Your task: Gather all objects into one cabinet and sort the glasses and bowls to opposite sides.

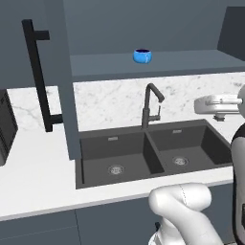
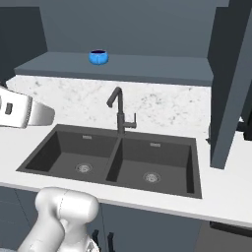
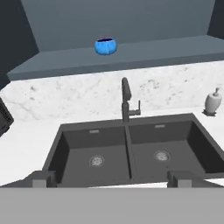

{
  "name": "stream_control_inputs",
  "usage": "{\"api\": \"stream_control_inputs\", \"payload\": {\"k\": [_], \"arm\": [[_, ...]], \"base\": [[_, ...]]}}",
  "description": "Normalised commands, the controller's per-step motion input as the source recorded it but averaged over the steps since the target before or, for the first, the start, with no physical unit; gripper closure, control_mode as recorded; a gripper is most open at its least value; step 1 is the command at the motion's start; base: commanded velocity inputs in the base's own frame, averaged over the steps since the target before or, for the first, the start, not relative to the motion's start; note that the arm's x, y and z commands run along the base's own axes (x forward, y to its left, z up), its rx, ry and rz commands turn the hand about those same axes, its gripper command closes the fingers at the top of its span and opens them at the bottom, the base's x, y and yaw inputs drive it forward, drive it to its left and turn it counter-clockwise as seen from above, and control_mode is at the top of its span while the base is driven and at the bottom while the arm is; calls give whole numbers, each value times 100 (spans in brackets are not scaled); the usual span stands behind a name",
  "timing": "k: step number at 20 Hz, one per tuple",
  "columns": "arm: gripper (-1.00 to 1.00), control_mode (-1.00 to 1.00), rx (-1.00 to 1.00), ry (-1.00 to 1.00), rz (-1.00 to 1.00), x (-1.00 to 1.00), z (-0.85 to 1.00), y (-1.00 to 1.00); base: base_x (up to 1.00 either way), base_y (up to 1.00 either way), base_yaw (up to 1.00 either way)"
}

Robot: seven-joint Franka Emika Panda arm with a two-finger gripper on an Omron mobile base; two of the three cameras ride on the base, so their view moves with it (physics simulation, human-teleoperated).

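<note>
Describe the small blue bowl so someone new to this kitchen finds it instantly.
Start at the double sink with its dark faucet. Look up past the marble backsplash to the open cabinet shelf above. The blue bowl sits there alone, left of the faucet line, bright blue and rounded against slate grey.

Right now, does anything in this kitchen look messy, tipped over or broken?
No, nothing stands out. The small blue bowl sits upright on the cabinet shelf, the sink is dry with no spill, and the soap dispenser stands straight.
</note>
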Motion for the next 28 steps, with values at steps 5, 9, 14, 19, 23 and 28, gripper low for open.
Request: {"api": "stream_control_inputs", "payload": {"k": [5, 9, 14, 19, 23, 28], "arm": [[-100, -100, 1, -9, 0, 47, 64, 0], [-100, -100, 0, -3, 0, 50, 18, 0], [-100, -100, -6, -8, 0, 15, -19, -7], [-100, -100, 0, -16, 7, 31, -23, -6], [-100, -100, 0, -10, 2, 20, -2, 0], [-100, -100, 0, 0, 0, 34, 3, 0]], "base": [[0, 0, 0], [0, 0, 0], [0, 0, 0], [0, 0, 0], [0, 0, 0], [0, 0, 0]]}}
